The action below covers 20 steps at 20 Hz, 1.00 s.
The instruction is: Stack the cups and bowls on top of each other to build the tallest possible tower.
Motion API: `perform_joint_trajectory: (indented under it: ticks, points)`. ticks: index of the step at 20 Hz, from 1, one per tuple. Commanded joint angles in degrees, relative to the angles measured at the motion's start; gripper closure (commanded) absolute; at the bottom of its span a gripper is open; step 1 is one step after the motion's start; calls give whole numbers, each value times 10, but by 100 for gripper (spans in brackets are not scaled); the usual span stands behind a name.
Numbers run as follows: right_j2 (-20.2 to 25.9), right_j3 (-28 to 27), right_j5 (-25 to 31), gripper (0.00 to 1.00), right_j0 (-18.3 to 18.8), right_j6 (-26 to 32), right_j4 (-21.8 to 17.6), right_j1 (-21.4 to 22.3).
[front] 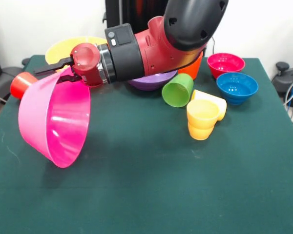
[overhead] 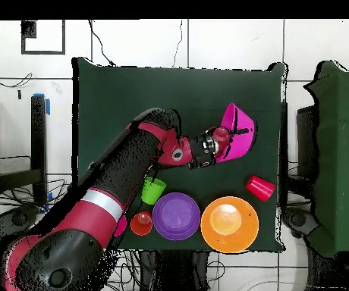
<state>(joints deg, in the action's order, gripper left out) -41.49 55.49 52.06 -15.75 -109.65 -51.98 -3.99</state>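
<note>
The gripper point(front: 63, 72) is releasing the rim of the hot pink bowl point(front: 53, 124), which is tilted, apparently above the table point(front: 146, 195). A red cup point(front: 22, 84) lies at its ten o'clock.

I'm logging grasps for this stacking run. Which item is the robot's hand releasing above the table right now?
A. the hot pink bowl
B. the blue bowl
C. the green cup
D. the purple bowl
A: the hand is releasing the rim of the hot pink bowl, which hangs tilted above the table, its shadow on the cloth underneath.
</note>
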Motion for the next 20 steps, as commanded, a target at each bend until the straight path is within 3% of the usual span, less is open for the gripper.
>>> perform_joint_trajectory:
  ticks: [1, 15, 20]
  points:
    - [84, -4, 31, 0, -3, 174, 0, -31]
    - [90, -41, 74, 0, -5, 201, 1, -56]
    - [83, -80, 134, 0, -9, 214, 5, -89]
